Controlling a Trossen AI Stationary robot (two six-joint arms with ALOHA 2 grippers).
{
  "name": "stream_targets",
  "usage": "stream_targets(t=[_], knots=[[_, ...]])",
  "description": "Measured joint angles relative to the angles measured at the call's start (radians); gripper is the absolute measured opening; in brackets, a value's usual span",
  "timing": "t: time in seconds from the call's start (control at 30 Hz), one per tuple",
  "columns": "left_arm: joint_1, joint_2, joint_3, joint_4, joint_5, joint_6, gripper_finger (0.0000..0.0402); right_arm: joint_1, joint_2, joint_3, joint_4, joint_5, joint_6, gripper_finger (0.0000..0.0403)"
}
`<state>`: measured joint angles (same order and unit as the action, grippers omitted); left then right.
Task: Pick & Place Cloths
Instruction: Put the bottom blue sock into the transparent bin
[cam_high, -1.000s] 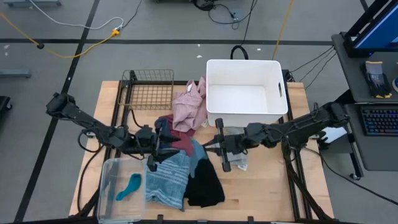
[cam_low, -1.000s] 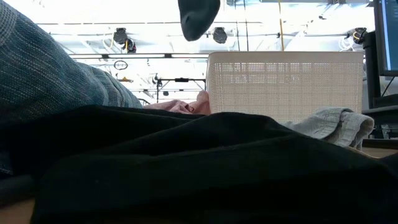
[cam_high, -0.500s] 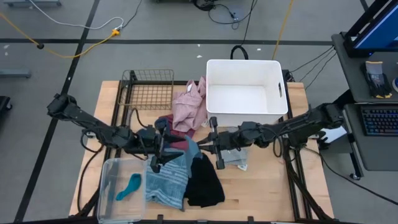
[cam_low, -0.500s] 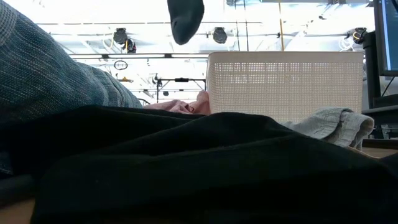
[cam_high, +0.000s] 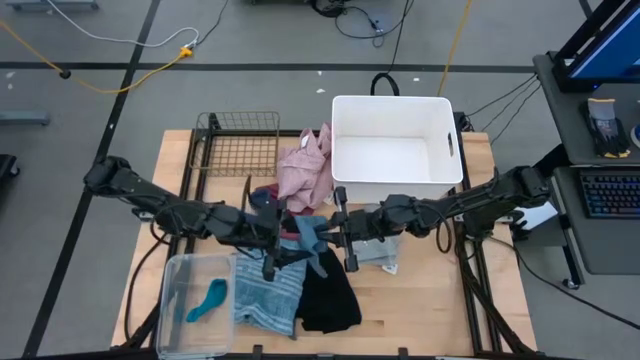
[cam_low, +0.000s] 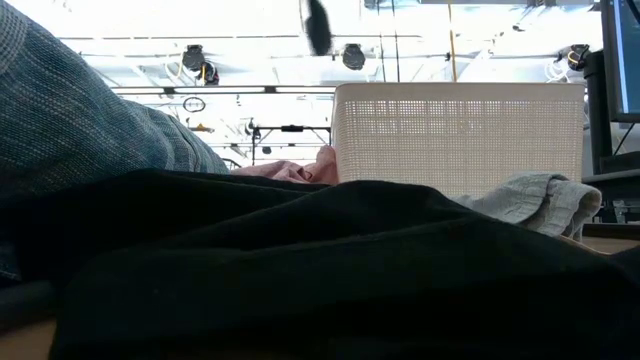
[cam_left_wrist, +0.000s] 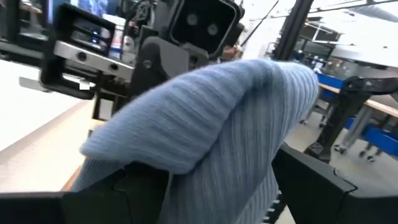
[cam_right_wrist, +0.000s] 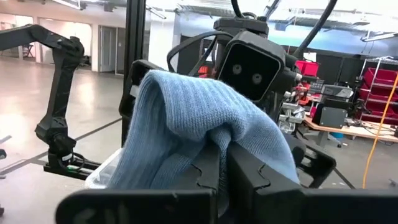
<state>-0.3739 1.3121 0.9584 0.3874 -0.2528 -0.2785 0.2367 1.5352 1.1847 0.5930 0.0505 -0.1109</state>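
Observation:
A light-blue ribbed cloth (cam_high: 310, 240) hangs above the middle of the table between my two grippers. My right gripper (cam_high: 327, 238) reaches in from the right and is shut on it. My left gripper (cam_high: 287, 242) reaches in level from the left and is open. The cloth (cam_left_wrist: 211, 118) bulges between its two wide-set fingers. On the table lie a pink cloth (cam_high: 305, 170), a maroon one (cam_high: 290, 215), a blue-striped one (cam_high: 268, 292), a black one (cam_high: 328, 297) and a grey one (cam_high: 382, 252). A teal cloth (cam_high: 208, 298) rests in the clear bin. My right gripper pinches a bunched fold of the blue cloth (cam_right_wrist: 208, 134) between its two shut fingers (cam_right_wrist: 239, 171), coming level from the table's right. The cloth drapes over the fingers, hangs below them and is clear of the table. My left gripper's open fingers (cam_left_wrist: 134, 186) flank the cloth; whether they touch it I cannot tell.
A white basket (cam_high: 448, 150) stands at the far right of the table, a wire basket (cam_high: 240, 145) at the far left, and a clear bin (cam_high: 180, 275) at the near left. In the low view the black cloth (cam_low: 320, 270) fills the foreground.
My left gripper has gone toward the table's right edge, up to my right gripper, and now stands around the blue cloth. My right gripper has shifted a little to the left, keeping its hold. The cloth is still clear of the pile and now hangs between the two grippers.

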Motion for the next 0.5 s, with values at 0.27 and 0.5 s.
stream_targets(t=[0.27,0.5], knots=[[0.016,0.011,0.002,-0.045,0.031,-0.020,0.0233,0.000,-0.001,0.000,0.001,0.000,0.024,0.0001],[0.034,0.011,0.002,-0.036,0.020,-0.021,0.0091,0.001,-0.001,0.000,0.002,-0.002,0.047,0.0001]])
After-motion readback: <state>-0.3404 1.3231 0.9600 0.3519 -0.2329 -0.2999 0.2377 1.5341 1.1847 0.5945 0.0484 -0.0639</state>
